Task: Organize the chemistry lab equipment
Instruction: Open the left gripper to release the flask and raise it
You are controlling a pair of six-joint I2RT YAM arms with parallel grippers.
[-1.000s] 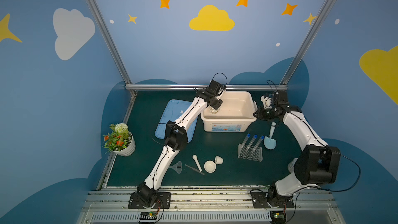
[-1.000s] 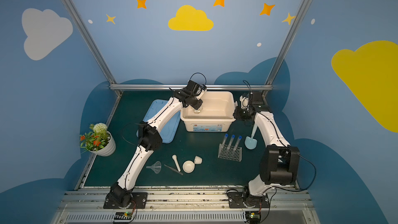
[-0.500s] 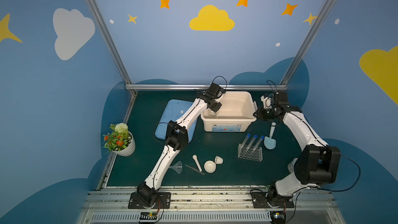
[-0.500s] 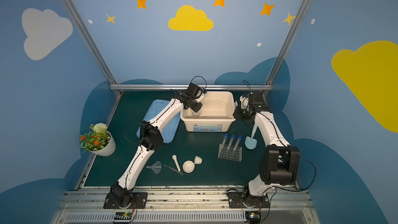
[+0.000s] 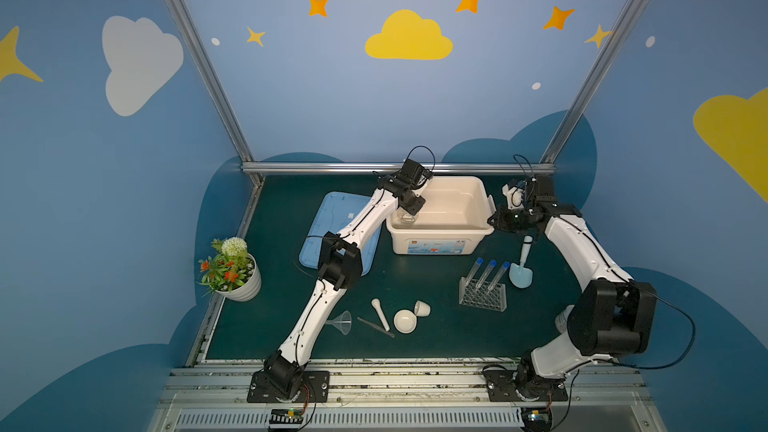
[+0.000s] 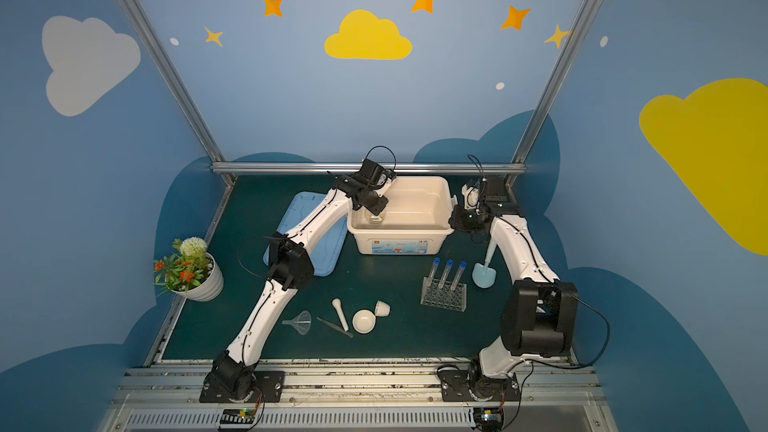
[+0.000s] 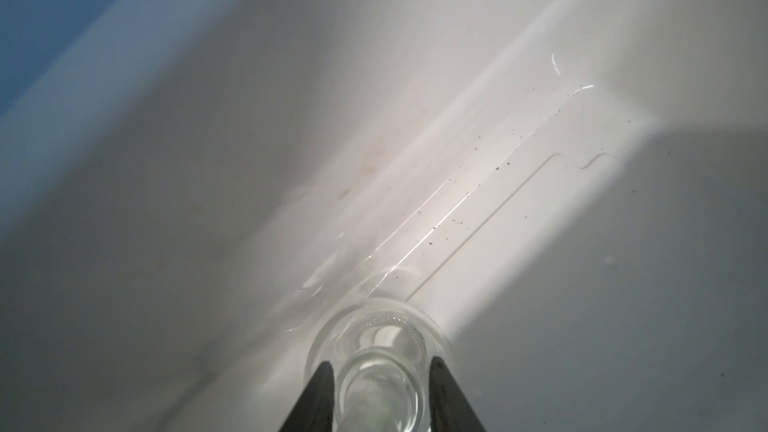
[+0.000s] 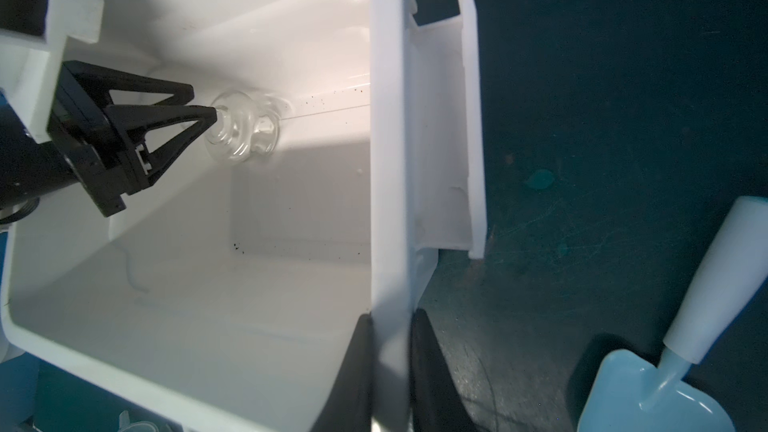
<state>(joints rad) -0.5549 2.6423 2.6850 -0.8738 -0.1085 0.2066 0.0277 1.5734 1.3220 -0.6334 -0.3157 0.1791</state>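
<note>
The glass flask [image 5: 405, 218] [image 8: 243, 130] rests on the floor at the left end of the white bin [image 5: 440, 227]. My left gripper [image 7: 381, 361] [image 8: 203, 102] reaches into the bin and is open. Its fingers [image 7: 322, 392] flank the flask's neck with thin gaps on both sides. My right gripper [image 8: 390, 315] [image 5: 500, 218] is shut on the bin's right wall [image 8: 386, 118]. On the mat in front lie the clear funnel [image 5: 343, 322], tweezers [image 5: 376, 327], white pestle [image 5: 380, 313], bowl [image 5: 405, 321] and tipped cup [image 5: 422, 308]. Three blue-capped test tubes [image 5: 486, 272] stand in the clear rack [image 5: 482, 297].
A light-blue scoop [image 5: 521, 272] [image 8: 665, 388] lies right of the rack, near my right arm. The blue bin lid [image 5: 328, 226] lies flat left of the bin, under my left arm. A potted flower plant [image 5: 230, 270] stands at the mat's left edge.
My left gripper sank slightly lower into the bin with the flask, and its jaws have spread off the flask's neck. The right gripper keeps its hold on the bin wall.
</note>
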